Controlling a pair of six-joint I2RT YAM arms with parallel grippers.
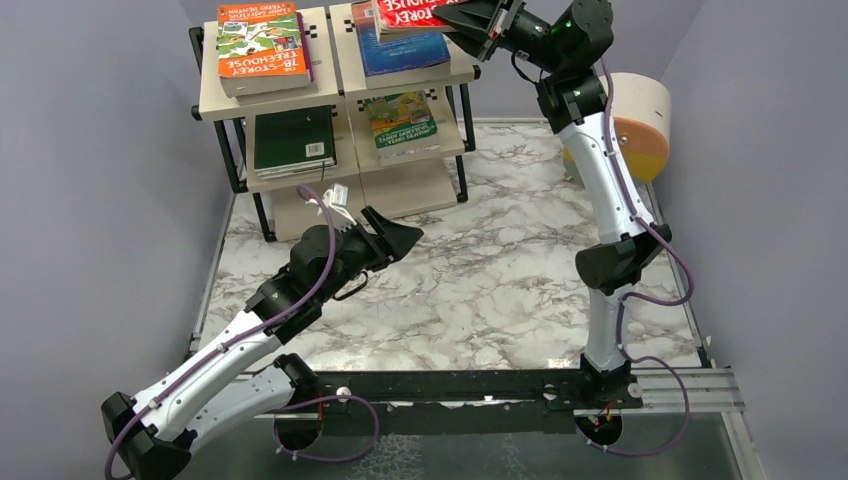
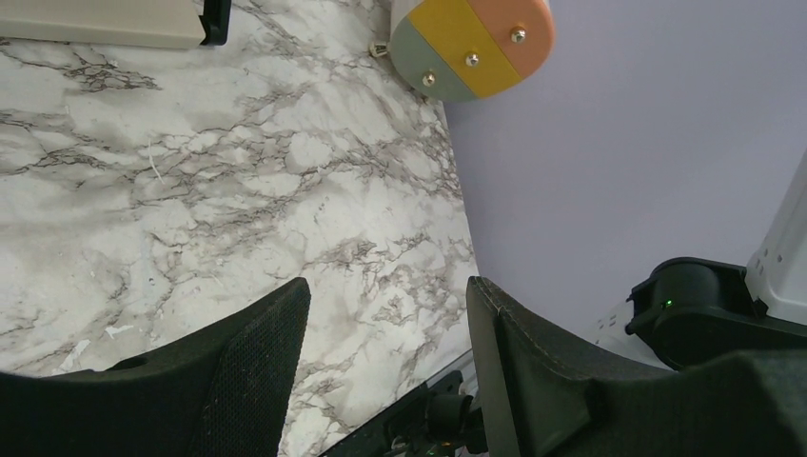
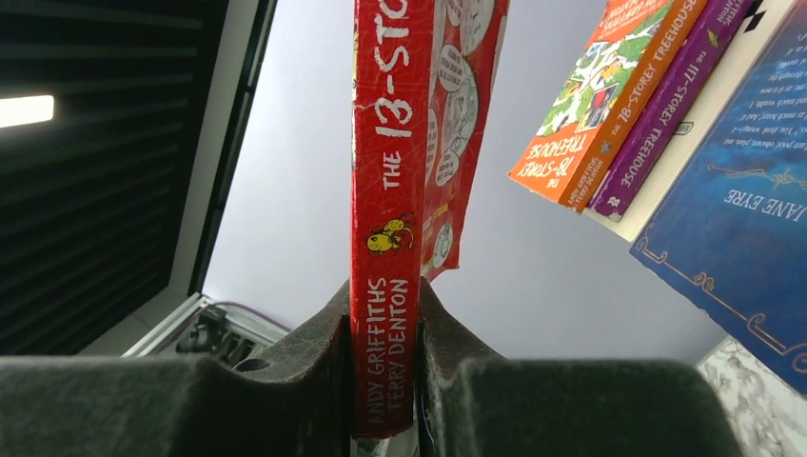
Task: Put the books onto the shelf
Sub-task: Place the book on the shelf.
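Left pincer (image 1: 402,236) is held half-open and empty above the marbled desk (image 1: 500,280). A red paperback (image 1: 410,14), its spine lettered in white, is positioned above the blue book (image 1: 405,50) at the shelf's (image 1: 210,100) top right board. Its spine end is clamped in the right pincer (image 1: 470,30).

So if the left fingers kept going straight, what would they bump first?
The left fingers would probably meet the round drum, with only marble table before it; depth is unclear.
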